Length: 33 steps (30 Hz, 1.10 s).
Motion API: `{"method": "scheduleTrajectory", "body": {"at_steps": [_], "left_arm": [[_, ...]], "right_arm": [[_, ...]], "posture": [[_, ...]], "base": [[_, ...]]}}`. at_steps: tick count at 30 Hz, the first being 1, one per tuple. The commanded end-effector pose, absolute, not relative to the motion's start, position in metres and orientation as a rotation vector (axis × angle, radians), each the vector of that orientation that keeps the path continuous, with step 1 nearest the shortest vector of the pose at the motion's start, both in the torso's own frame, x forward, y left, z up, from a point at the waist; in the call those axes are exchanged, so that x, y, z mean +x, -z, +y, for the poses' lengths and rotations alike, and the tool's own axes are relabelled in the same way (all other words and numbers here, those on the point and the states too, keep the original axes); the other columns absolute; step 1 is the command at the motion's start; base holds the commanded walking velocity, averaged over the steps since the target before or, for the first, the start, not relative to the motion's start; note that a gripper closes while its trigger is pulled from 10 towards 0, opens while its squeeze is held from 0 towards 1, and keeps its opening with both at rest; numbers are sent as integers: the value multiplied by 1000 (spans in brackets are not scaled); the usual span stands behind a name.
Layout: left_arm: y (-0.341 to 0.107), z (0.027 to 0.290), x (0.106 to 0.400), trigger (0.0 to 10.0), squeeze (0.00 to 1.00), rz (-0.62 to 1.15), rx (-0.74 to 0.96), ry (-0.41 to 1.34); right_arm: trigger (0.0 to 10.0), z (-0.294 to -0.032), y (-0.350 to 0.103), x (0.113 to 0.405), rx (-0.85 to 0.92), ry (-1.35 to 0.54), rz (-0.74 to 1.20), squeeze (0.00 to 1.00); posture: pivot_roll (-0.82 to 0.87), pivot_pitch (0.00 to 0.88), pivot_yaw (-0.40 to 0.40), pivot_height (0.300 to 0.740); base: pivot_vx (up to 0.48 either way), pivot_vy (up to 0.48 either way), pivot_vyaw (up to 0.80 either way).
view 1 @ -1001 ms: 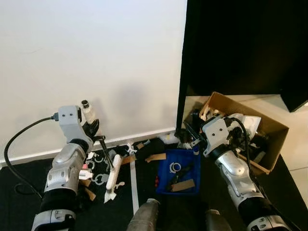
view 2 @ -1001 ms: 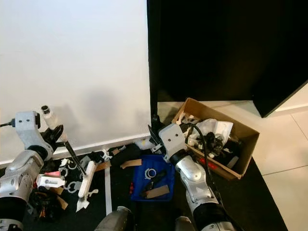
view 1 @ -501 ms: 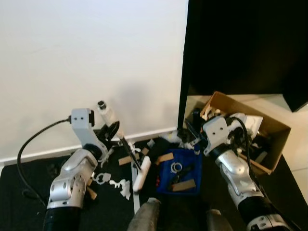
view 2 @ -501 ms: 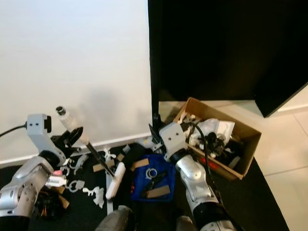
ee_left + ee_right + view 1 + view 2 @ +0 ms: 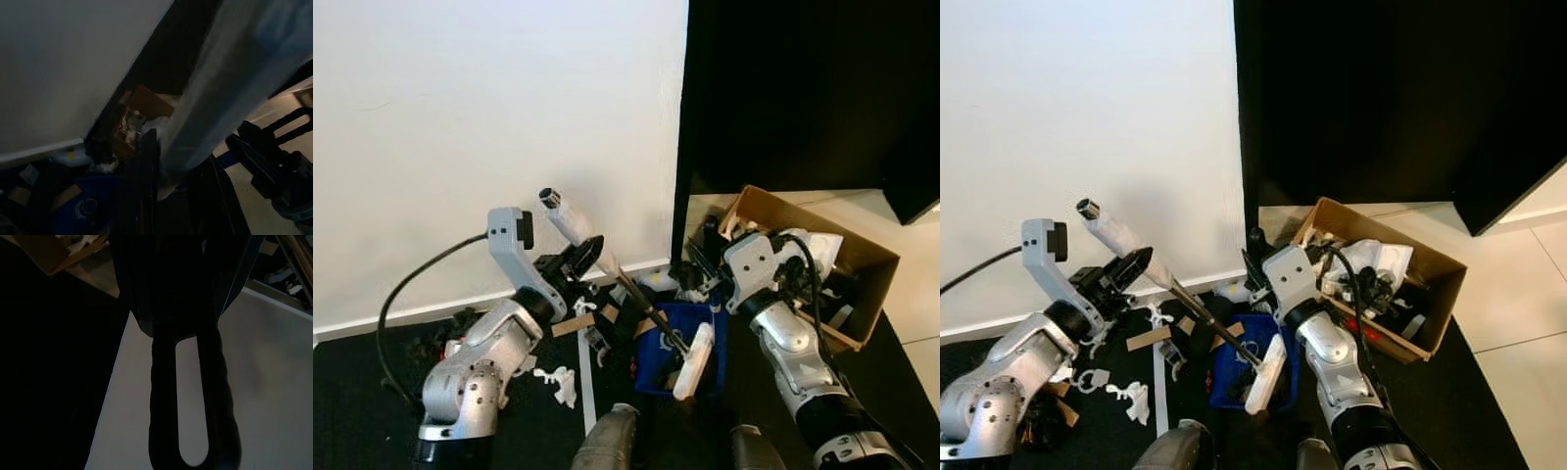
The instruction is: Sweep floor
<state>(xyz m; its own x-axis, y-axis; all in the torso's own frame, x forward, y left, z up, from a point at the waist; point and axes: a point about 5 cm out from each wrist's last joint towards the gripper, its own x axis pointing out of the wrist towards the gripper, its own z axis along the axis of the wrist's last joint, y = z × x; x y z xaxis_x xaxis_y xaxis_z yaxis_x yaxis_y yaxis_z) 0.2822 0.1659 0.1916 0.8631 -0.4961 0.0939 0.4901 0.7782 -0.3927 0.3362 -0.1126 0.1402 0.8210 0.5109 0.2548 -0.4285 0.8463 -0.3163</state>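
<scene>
- Left gripper (image 5: 585,257) clenched around the white-handled brush (image 5: 696,349), its head over the blue dustpan (image 5: 658,345)
- Right gripper (image 5: 703,262) clamped on the dustpan's handle (image 5: 195,401), beside the cardboard box (image 5: 871,264)
- Scraps (image 5: 555,382) litter the black mat

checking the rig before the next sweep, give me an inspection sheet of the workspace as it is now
surface: black mat by a white wall, pale tiles at right.
job's things: brush, white head over blue dustpan.
clutter: white scraps, cardboard bits on mat; full cardboard box.
grippers: left tool shut on brush handle; right tool at the dustpan's far edge, fingers unclear.
cables: black cable on left arm.
surroundings: black panel.
</scene>
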Motion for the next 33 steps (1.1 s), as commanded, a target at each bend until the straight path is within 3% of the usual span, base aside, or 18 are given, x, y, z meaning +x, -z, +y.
{"method": "scheduleTrajectory", "body": {"at_steps": [1,10,21,27,29,33], "left_arm": [[-212,185,280,10000,102,-57,-318,515],[-234,228,309,10000,98,-134,-141,375],[-178,229,362,10000,125,4,-83,244],[-156,231,366,10000,180,81,0,188],[-150,232,365,10000,188,98,-18,186],[-129,224,358,10000,169,152,-217,256]], "right_arm": [[10000,-110,-125,331,-237,-517,-285,0],[10000,-108,-125,331,-230,-521,-289,0],[10000,-106,-128,330,-228,-520,-300,0],[10000,-112,-129,327,-233,-504,-309,0],[10000,-114,-129,326,-236,-500,-309,0],[10000,-118,-129,325,-240,-487,-309,0]], "posture": [[131,366,123,740],[142,380,119,740],[106,404,127,740],[84,406,137,740],[75,406,139,740],[68,410,136,740]], "base": [[0,0,0],[0,0,0],[0,0,0],[0,0,0],[0,0,0],[0,0,0]]}}
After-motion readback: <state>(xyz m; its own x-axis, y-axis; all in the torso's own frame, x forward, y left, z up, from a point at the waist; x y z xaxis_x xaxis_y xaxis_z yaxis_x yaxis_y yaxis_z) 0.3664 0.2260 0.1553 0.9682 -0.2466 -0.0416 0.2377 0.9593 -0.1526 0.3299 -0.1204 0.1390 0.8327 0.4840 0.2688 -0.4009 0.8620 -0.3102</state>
